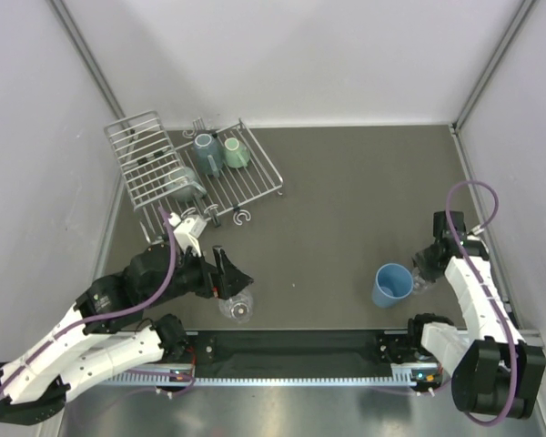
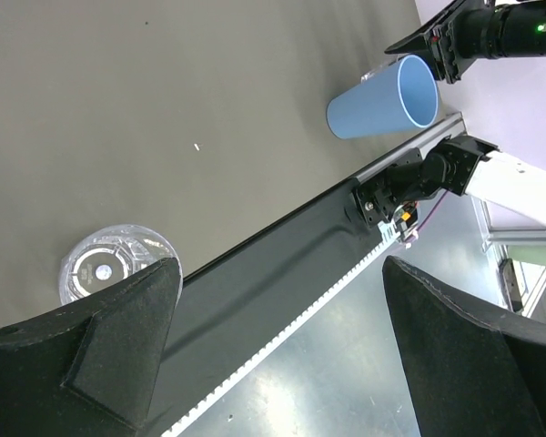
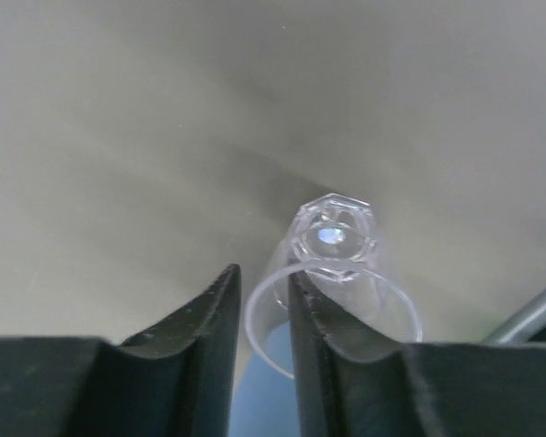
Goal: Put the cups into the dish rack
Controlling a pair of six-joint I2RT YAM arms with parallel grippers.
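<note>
The silver wire dish rack (image 1: pixel 255 187) stands at the back left; a grey-teal mug (image 1: pixel 205 151) and a mint-green mug (image 1: pixel 237 153) sit on its flat grid. A clear glass (image 1: pixel 238 308) stands on the table by the near edge, just beside my left gripper (image 1: pixel 232 275). In the left wrist view this glass (image 2: pixel 109 262) is outside one finger (image 2: pixel 136 319), and the left gripper (image 2: pixel 280 273) is open wide and empty. My right gripper (image 3: pixel 262 278) is closing on the rim of a small clear glass (image 3: pixel 337 246), one finger inside. The blue tumbler (image 1: pixel 392 284) stands just left of it. No cream cup shows.
The rack's raised slotted section (image 1: pixel 146 155) is at its left. A metal rail (image 1: pixel 300 375) runs along the near table edge. Grey walls close in the left, back and right. The blue tumbler also shows in the left wrist view (image 2: pixel 382 102).
</note>
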